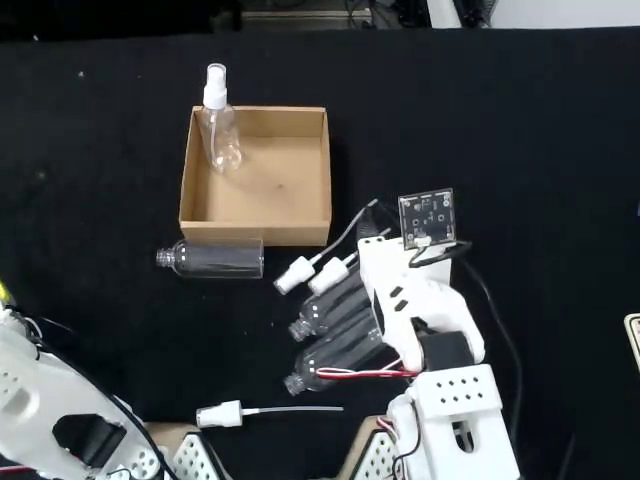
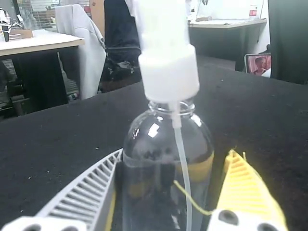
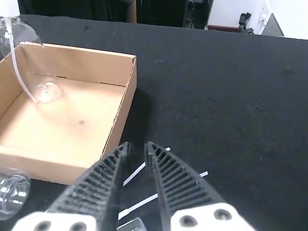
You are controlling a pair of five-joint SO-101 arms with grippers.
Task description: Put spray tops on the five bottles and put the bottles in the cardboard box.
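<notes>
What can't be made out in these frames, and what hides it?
High view: the bodies of two uncapped bottles lie partly hidden under the right arm.
Left wrist view: the spray top on the bottle between the left gripper's open fingers is cut off by the picture's edge; whether it is screwed tight is unclear.
Right wrist view: the boxed bottle is cut off by the picture's edge.

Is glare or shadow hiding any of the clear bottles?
High view: the two bottles beside the right arm nearly vanish against the black cloth, marked only by highlights. Left wrist view: the bottle between the open fingers carries bright spots on its shoulder. Right wrist view: the cardboard box shades the cloth beside it.
</notes>
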